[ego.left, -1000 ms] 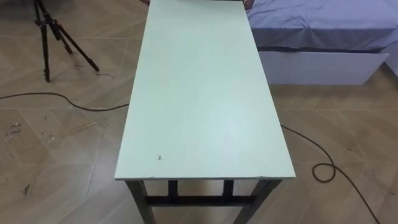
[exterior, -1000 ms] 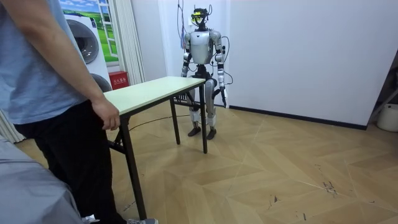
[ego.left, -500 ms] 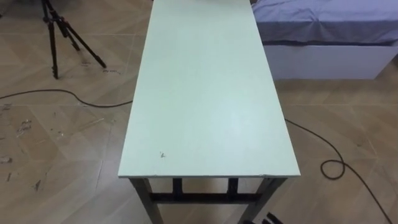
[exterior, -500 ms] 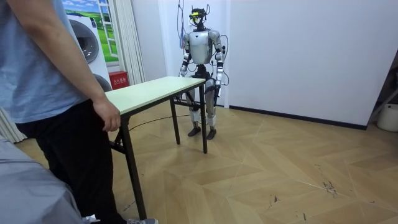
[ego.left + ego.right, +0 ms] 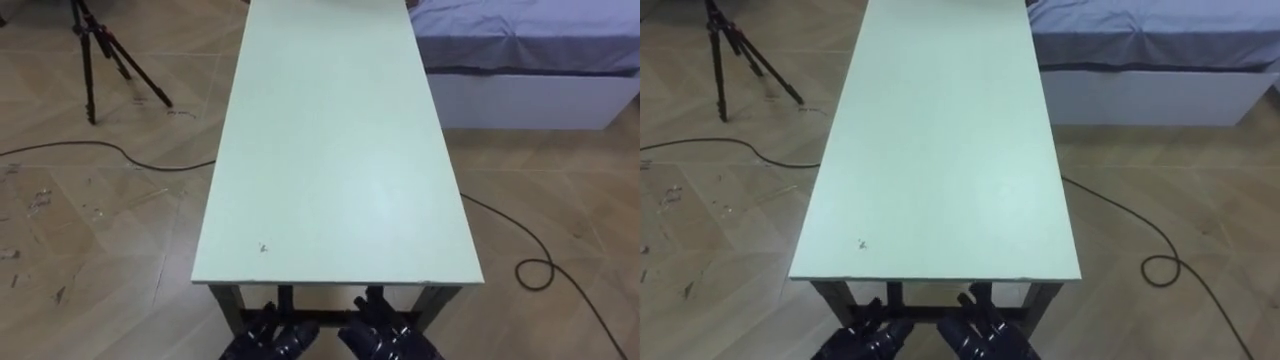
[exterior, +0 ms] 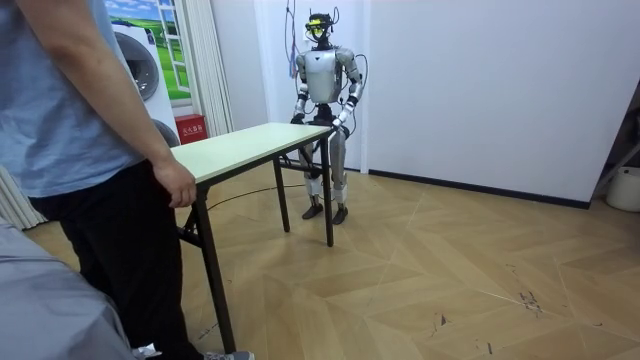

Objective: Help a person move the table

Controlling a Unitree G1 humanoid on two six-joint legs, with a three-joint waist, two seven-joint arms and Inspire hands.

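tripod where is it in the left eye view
The tripod stands on the wooden floor at the upper left of the left eye view, on the robot's left, beside the far half of the table.

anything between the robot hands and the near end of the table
Nothing visible does. The left robot hand and right robot hand are open just short of the near end of the table, with only air between.

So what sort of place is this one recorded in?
Probably a bedroom-like room in a home or mock flat, set up for recording: a bed with bluish bedding, a washing machine, parquet floor and a tripod.
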